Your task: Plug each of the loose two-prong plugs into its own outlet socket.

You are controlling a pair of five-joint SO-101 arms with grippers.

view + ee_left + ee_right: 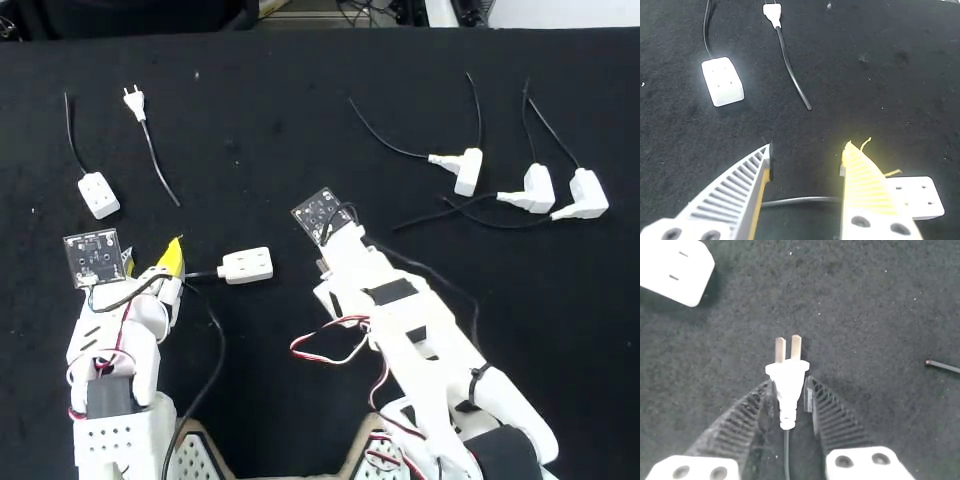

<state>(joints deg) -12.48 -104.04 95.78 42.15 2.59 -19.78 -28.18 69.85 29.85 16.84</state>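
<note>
The right gripper [788, 384] looks clamped on the white 2-prong plug [786, 377], 1 finger on each side, though I can't be fully sure both fingers touch it. The 2 prongs [788, 348] stick out in front of the gripper, over the black bench [880, 300]. An outlet socket [670, 267] lies near, but the prongs do not point at it.

To do this well, turn the plug until the prongs face the slots, then push straight in, slowly. The socket may slide, so it needs holding.

The right arm [400, 320] lies stretched low over the middle of the bench. The left gripper [807, 147] is spread apart, low over a socket's black cable [800, 201].
</note>
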